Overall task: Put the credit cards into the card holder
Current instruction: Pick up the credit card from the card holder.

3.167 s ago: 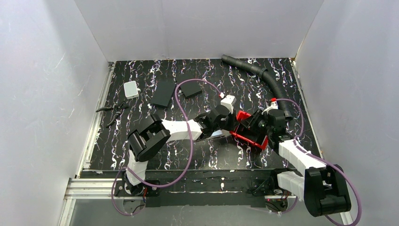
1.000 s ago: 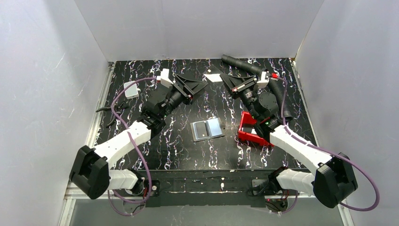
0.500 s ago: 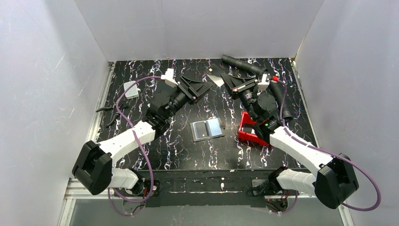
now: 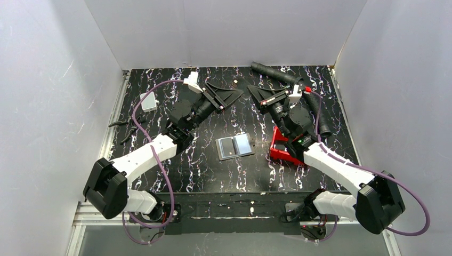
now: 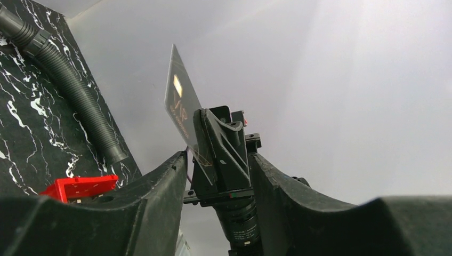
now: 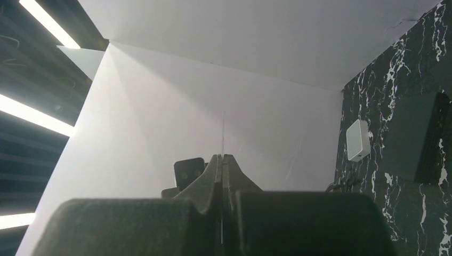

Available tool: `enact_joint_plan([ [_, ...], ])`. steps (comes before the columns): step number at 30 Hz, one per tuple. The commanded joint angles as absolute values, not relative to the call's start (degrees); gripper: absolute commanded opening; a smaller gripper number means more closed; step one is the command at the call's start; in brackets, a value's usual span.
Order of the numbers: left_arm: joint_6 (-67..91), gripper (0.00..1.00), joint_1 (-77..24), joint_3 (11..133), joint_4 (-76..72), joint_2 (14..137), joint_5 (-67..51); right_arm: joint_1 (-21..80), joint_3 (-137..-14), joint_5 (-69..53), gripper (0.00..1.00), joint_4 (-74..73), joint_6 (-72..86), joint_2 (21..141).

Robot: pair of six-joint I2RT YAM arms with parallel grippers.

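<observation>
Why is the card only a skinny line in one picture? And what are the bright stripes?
Right wrist view: the credit card is seen edge-on, pinched in the right gripper; the stripes are lamps glaring past the wall. Left wrist view: its face shows, gold chip shining; the near fingers look dark and soft.

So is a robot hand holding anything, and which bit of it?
Yes. The right gripper pinches a credit card by one end, the rest sticking out past its fingertips. The left gripper is open and holds nothing.
</observation>
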State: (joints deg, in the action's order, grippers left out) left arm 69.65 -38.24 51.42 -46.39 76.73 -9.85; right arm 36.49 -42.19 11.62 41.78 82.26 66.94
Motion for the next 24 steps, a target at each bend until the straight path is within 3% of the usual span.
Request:
enact_joint_plan([
  [1, 69.1, 0.42, -38.4, 53.2, -47.9, 77.5, -11.6, 36.8, -41.8, 12.5, 0.01, 44.3, 81.6, 65.2],
  [11, 70.0, 0.29, -38.8, 53.9, -48.2, 78.9, -10.2, 36.9, -42.2, 13.1, 0.01, 42.3, 80.7, 63.7],
  [19, 69.7, 0.24, -39.0, 53.5, -48.2, 78.7, -9.4, 36.9, -42.3, 13.1, 0.01, 40.6, 80.2, 62.9],
  [24, 70.4, 0.27, -39.0, 53.8, -48.2, 79.5, -10.1, 36.9, -42.1, 13.1, 0.01, 39.5, 80.2, 62.4],
])
